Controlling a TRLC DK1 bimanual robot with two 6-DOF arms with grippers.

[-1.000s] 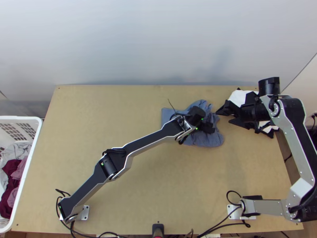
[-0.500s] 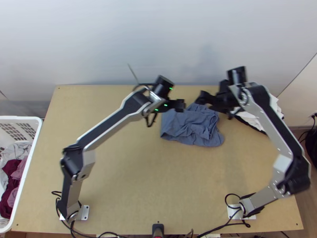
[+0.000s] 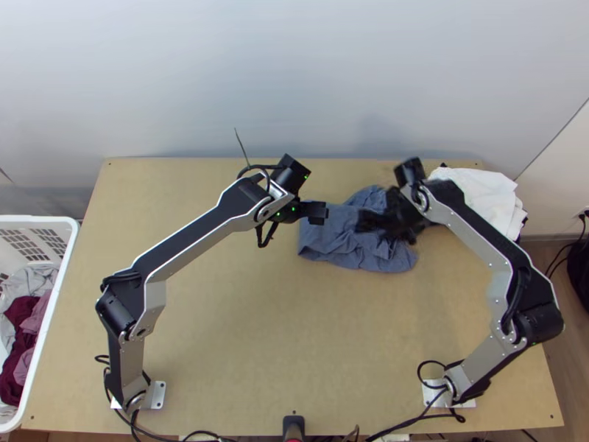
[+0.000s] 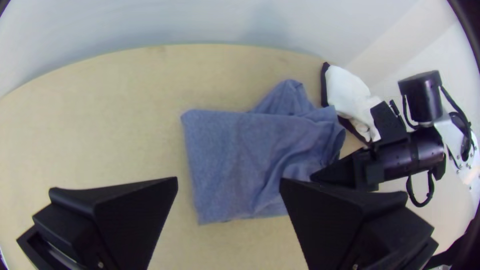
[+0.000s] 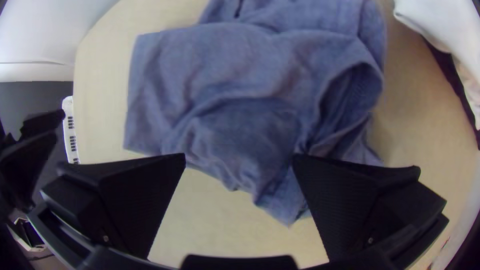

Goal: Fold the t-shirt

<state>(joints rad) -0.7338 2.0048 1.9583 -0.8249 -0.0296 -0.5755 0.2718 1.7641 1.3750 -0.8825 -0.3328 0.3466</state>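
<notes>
blue t-shirt (image 3: 327,237) is on the light wooden table (image 3: 243,317), far half, right of the middle. it's part folded: the side toward the left arm lies fairly flat with squared corners, layers stacked. the other side is rumpled, with deep creases and an open loop of fabric (image 5: 352,82). one piece pokes out past the far edge of the upper layer, toward the wall (image 3: 294,74).

left gripper (image 3: 325,214): fingers wide apart, above the flatter side's outer edge. arm reaches in from the near left corner, bent at the elbow.

right gripper (image 3: 379,225): also wide, over the rumpled side. bit blurred from up high; can't tell if a fingertip touches the fabric. its arm bows out to the right and back in over the table.

white cloth (image 3: 482,195) sits in a loose heap near the far right corner, just beside the t-shirt, with a dark edge (image 4: 324,87) under it on that side.

over by the table's left side there's a white laundry basket (image 3: 44,219) with dark red (image 3: 20,317), pink (image 3: 37,318) and pale grey clothes (image 3: 31,280) bunched together inside.
</notes>
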